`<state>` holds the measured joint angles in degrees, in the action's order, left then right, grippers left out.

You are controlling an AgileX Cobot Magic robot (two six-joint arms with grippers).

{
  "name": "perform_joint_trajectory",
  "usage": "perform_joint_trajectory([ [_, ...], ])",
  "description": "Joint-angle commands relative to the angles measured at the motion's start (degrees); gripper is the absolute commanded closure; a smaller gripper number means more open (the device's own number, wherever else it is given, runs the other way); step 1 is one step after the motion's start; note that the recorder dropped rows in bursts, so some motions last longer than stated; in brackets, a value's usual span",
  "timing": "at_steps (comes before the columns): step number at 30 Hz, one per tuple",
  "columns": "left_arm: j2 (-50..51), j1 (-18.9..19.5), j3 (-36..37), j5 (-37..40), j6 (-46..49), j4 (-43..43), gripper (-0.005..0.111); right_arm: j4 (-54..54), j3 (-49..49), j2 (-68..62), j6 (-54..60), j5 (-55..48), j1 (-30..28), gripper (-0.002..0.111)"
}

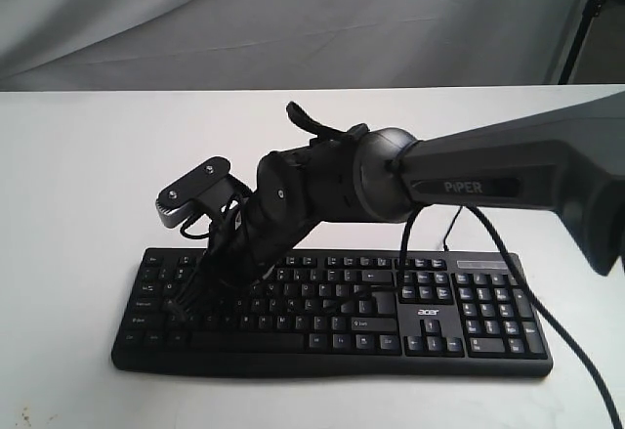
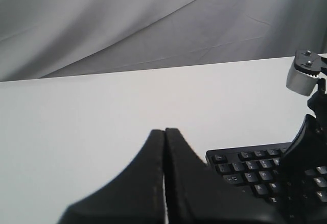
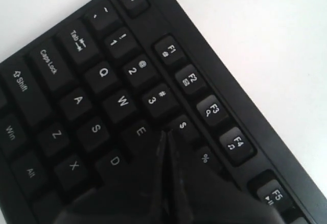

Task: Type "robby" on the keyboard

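Here, right hand [image 3: 166, 137] closed, perhaps touching keyboard [image 1: 430, 346].

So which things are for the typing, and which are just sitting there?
For the typing: the keyboard; the right hand, shut, its tip over the keys near E.
Just there: the left hand, shut, off the keyboard; the white table; the grey cloth behind.

Black keyboard [image 1: 332, 317], white legends, white table [image 1: 78, 204]

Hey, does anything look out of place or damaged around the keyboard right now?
Nothing damaged or spilled. The keyboard lies flat, but a black cable hangs from the right arm onto its middle keys.
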<state>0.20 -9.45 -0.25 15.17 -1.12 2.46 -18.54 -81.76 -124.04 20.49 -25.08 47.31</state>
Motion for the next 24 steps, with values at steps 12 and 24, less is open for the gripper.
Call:
perform_joint_trajectory([
  [12, -0.2, -0.4, 0.2, -0.4, -0.2, 0.3, 0.107, 1.1, 5.5, 10.0, -1.5, -1.7, -2.5, 0.108],
  [24, -0.2, -0.4, 0.2, -0.4, -0.2, 0.3, 0.107, -2.3, 19.6, 15.4, -1.1, 3.4, -8.6, 0.108],
])
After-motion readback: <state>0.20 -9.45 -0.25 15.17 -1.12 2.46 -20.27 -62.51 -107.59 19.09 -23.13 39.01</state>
